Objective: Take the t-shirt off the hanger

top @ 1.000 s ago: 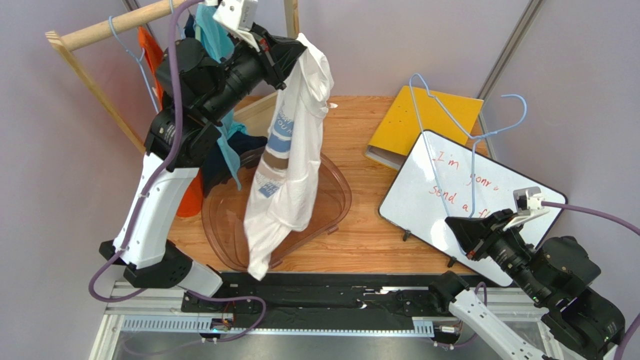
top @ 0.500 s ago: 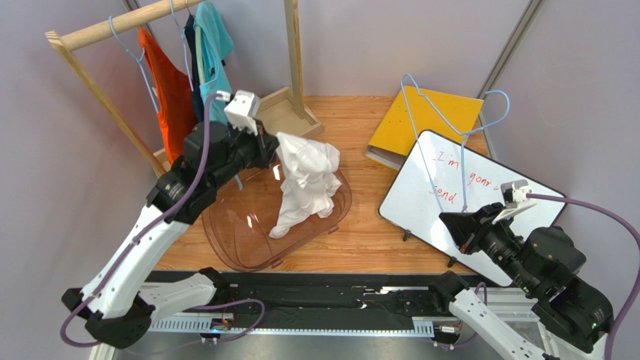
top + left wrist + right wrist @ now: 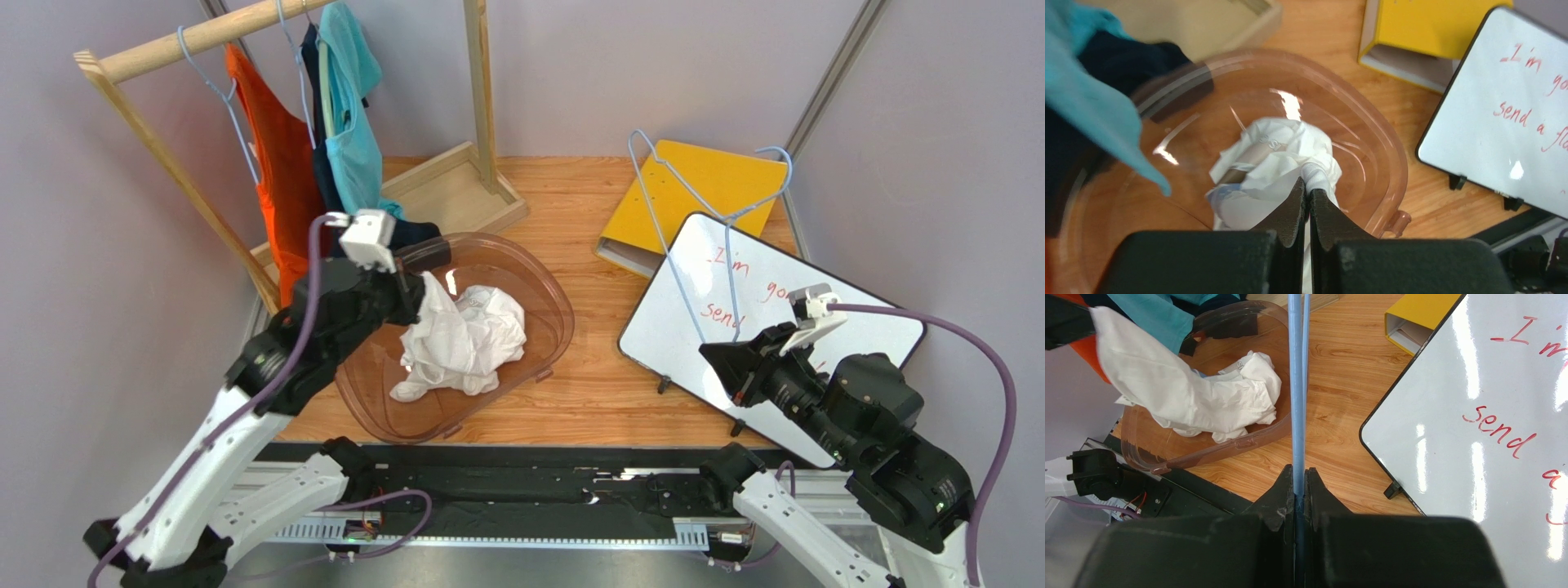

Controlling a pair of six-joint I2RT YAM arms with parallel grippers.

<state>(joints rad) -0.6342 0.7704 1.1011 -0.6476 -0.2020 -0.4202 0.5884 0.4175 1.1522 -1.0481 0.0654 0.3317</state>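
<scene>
The white t-shirt lies crumpled in the clear brown tub, off its hanger. My left gripper is shut on a fold of it; in the left wrist view the cloth bunches just past the closed left gripper. The bare light-blue wire hanger stands upright over the whiteboard, with my right gripper shut on its lower wire. In the right wrist view the hanger's wire runs straight up from the closed right gripper, with the t-shirt to its left.
A wooden rack at the back left carries orange, dark and teal garments on hangers. A yellow binder lies at the back right. A whiteboard with red writing stands propped on the right.
My left arm has come down from high above the tub, lowering the hanging t-shirt into it until it crumpled. My right gripper shifted left with the hanger.
</scene>
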